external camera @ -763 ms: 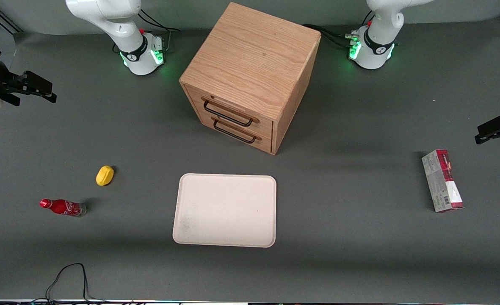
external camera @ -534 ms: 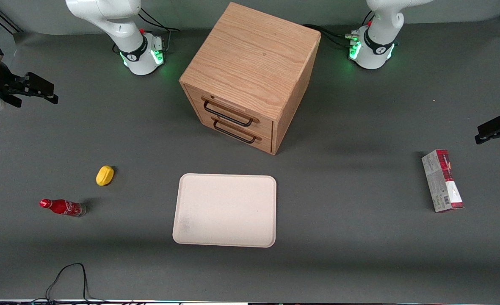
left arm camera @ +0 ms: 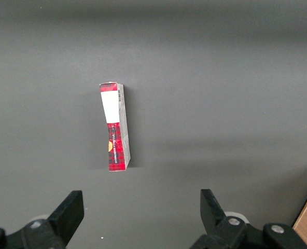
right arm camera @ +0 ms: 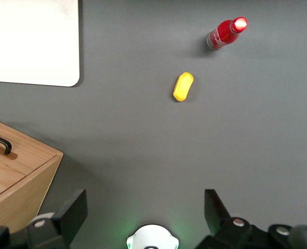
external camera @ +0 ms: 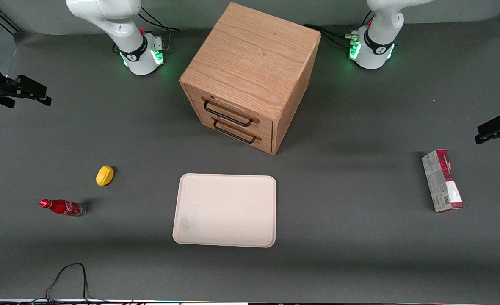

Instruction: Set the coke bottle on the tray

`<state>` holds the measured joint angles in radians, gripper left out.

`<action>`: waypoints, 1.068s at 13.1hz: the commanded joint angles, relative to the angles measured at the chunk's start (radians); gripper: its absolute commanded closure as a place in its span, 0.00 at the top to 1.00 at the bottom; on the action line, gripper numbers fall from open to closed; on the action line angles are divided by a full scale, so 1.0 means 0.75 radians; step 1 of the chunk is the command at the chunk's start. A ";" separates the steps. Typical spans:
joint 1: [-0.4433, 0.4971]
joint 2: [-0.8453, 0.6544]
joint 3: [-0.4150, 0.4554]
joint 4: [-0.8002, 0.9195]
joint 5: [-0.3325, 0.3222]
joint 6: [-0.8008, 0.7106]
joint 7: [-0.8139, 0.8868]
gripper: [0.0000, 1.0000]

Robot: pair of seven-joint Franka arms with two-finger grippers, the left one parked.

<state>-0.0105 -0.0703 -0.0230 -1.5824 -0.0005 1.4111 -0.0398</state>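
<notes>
The coke bottle (external camera: pixel 62 207), small and red with a red cap, lies on its side on the grey table toward the working arm's end. It also shows in the right wrist view (right arm camera: pixel 226 32). The cream tray (external camera: pixel 225 209) lies flat in front of the wooden cabinet and holds nothing; one corner of it shows in the right wrist view (right arm camera: pixel 31 41). My right gripper (external camera: pixel 42 96) hangs high at the working arm's end of the table, farther from the front camera than the bottle. In the right wrist view the gripper (right arm camera: pixel 144 207) is open and empty.
A small yellow object (external camera: pixel 105 175) lies between the bottle and the cabinet side, also seen from the right wrist (right arm camera: pixel 183 86). A wooden two-drawer cabinet (external camera: pixel 250 76) stands mid-table. A red-and-white carton (external camera: pixel 442 180) lies toward the parked arm's end. A black cable (external camera: pixel 70 275) loops at the table's front edge.
My right gripper has drifted slightly outward toward the working arm's end. The bottle, tray and other objects have not moved.
</notes>
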 commanded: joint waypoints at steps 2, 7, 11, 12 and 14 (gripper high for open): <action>-0.002 0.018 -0.010 0.011 0.009 -0.020 -0.016 1.00; 0.012 -0.004 -0.037 -0.130 0.052 0.116 -0.019 1.00; -0.004 -0.004 -0.039 -0.169 0.050 0.164 -0.047 1.00; -0.011 0.000 -0.051 -0.181 0.044 0.182 -0.065 1.00; -0.029 0.044 -0.124 -0.181 0.029 0.227 -0.131 1.00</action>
<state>-0.0134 -0.0564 -0.0734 -1.7055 0.0178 1.5424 -0.0676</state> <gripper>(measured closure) 0.000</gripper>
